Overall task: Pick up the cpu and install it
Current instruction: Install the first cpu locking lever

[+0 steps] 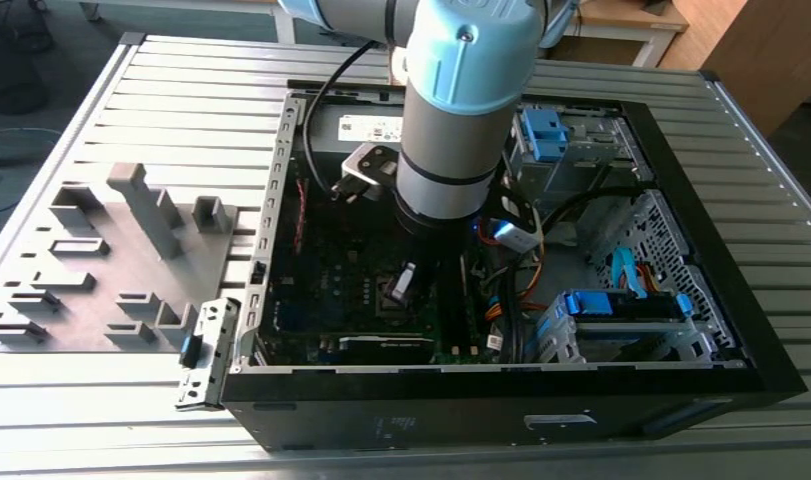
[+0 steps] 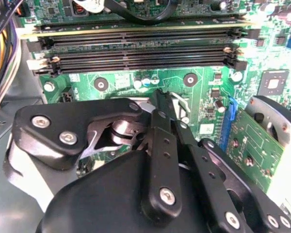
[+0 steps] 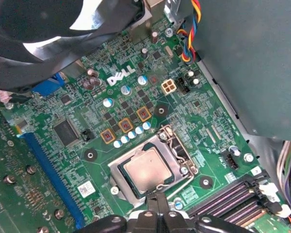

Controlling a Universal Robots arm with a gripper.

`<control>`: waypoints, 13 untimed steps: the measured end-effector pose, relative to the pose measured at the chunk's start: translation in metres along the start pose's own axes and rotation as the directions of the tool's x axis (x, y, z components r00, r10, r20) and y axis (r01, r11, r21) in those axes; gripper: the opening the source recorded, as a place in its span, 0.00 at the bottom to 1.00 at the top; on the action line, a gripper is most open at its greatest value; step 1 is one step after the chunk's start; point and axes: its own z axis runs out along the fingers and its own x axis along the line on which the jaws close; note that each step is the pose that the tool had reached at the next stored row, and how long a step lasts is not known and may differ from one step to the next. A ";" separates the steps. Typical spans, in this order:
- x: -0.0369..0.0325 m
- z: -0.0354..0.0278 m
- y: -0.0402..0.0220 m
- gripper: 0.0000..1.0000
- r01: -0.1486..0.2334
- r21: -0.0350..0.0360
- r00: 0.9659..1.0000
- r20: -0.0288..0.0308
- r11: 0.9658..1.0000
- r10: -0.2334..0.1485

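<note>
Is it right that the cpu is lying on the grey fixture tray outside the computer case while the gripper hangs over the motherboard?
Not quite. The cpu sits in its socket on the motherboard inside the case, as the first wrist view shows, not on the tray. The gripper does hang over the motherboard, right beside the socket.

arm [image 1: 448,120]: upright, pointing straight down | hand [image 2: 165,104]: black fingers drawn together at the tips

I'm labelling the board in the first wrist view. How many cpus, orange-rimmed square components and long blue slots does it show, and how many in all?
cpu: 1
orange-rimmed square components: 3
long blue slot: 1
Total: 5
</note>
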 end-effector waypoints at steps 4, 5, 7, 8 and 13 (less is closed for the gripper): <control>0.0000 -0.0001 0.0000 0.12 0.000 0.000 1.000 0.000 1.000 0.000; 0.0000 -0.0002 0.0000 0.12 0.000 0.000 1.000 0.000 1.000 0.000; -0.0001 -0.0003 -0.0002 0.12 0.000 -0.005 1.000 -0.003 1.000 0.000; -0.0001 -0.0002 -0.0002 0.12 0.000 -0.009 1.000 -0.005 1.000 0.000; 0.0008 0.0000 -0.0019 0.12 0.000 -0.031 1.000 -0.010 1.000 -0.001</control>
